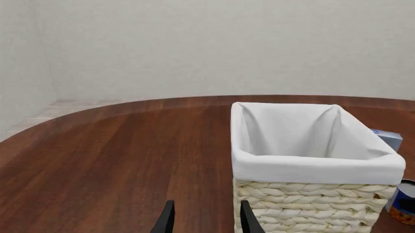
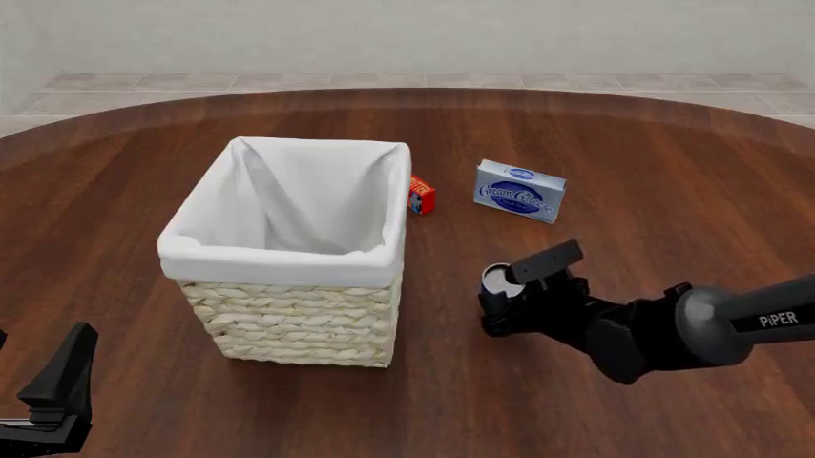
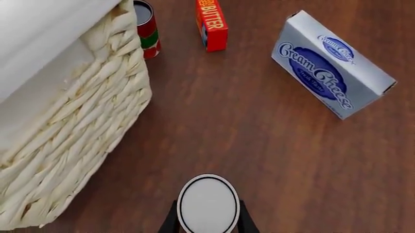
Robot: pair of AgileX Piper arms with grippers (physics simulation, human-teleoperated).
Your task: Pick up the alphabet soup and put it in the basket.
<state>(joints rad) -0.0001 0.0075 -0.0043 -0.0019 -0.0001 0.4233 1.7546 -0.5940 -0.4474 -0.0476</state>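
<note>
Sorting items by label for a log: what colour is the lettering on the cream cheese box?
Blue lettering on a blue oval, on a blue and white cream cheese box; clearest in the right wrist view.

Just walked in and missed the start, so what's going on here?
The right gripper is down at the alphabet soup on the table, a finger on each side of the can, beside the basket. Whether it is gripped yet is unclear. The basket looks empty. The left gripper hangs open, holding nothing. A cream cheese box and a butter box lie farther back.
</note>
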